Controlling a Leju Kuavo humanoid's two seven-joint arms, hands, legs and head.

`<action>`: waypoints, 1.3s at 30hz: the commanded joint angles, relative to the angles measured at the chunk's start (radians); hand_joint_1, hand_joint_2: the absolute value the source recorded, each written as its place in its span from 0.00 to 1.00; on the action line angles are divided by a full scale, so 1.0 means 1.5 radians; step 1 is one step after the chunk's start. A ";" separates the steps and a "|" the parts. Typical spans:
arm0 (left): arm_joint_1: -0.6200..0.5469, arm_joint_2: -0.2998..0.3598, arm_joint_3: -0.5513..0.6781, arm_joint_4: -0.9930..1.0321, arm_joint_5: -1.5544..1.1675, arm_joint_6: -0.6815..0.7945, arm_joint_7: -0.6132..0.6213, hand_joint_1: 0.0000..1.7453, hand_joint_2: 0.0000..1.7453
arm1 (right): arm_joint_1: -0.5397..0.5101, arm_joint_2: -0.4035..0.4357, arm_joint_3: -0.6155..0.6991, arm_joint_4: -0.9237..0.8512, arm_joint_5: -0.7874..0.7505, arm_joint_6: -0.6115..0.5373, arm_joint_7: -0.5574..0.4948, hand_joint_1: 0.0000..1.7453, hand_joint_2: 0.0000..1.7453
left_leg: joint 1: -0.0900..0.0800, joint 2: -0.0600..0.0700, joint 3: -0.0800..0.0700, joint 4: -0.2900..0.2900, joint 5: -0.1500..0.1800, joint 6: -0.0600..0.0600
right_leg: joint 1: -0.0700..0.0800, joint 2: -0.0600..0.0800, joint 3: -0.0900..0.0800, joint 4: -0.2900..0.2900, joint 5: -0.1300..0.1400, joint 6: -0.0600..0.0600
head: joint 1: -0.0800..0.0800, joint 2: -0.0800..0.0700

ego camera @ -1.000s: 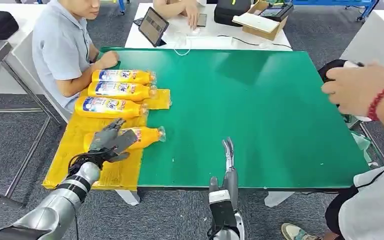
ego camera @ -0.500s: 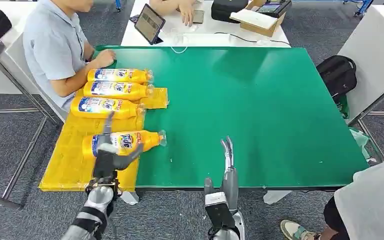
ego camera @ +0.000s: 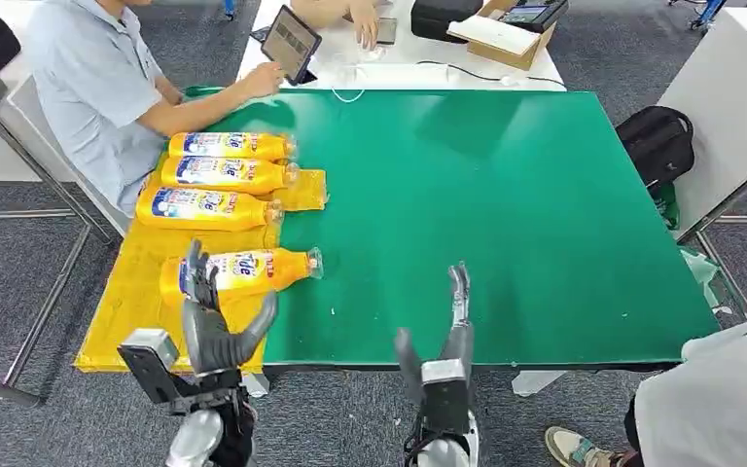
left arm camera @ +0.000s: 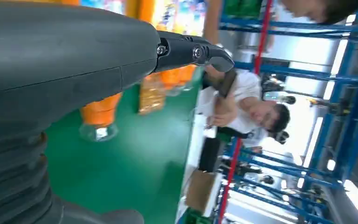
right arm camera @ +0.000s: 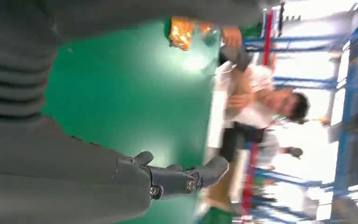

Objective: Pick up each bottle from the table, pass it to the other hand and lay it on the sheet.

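Since half a second ago the left hand (ego camera: 216, 326) has drawn back off the nearest bottle (ego camera: 241, 272) toward the table's near edge, and the seated person's hand has gone from the table corner to the tablet (ego camera: 290, 44). That left hand is released, fingers spread and upright, holding nothing; the bottle lies on its side on the yellow sheet (ego camera: 136, 311), its cap end reaching onto the green table (ego camera: 506, 214). Three more bottles (ego camera: 209, 175) lie in a row farther along the sheet, so the laying-down looks finished for all four, and I see no bottle waiting on the green. The next move, as I judge it, needs a fresh bottle set out, or none. To the right, the right hand (ego camera: 452, 321) stands empty, fingers straight, over the near edge. A black backpack (ego camera: 657, 146) sits beyond the table's right side, and another person stands at the near right corner, well clear of both hands.
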 commanded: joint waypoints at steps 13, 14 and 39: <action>0.043 0.066 -0.117 -0.006 0.067 0.014 0.011 0.00 1.00 | 0.017 -0.026 -0.018 0.043 -0.098 0.050 0.046 0.00 1.00 | 0.001 0.000 0.002 -0.001 -0.001 -0.001 | 0.001 0.001 0.002 -0.001 0.000 -0.002 | 0.000 0.000; 0.041 0.068 -0.125 -0.007 0.062 0.011 0.007 0.00 1.00 | 0.023 -0.034 -0.008 0.038 -0.090 0.056 0.044 0.00 1.00 | 0.001 -0.001 0.001 -0.001 0.000 0.000 | 0.000 -0.001 0.002 -0.001 -0.001 -0.001 | 0.000 0.000; 0.055 0.077 -0.106 0.023 0.073 -0.084 -0.016 0.00 1.00 | 0.043 -0.046 0.005 0.057 -0.003 0.015 0.028 0.00 1.00 | 0.001 0.001 0.002 0.000 -0.002 -0.001 | 0.001 0.002 0.002 -0.001 -0.001 -0.002 | 0.000 0.000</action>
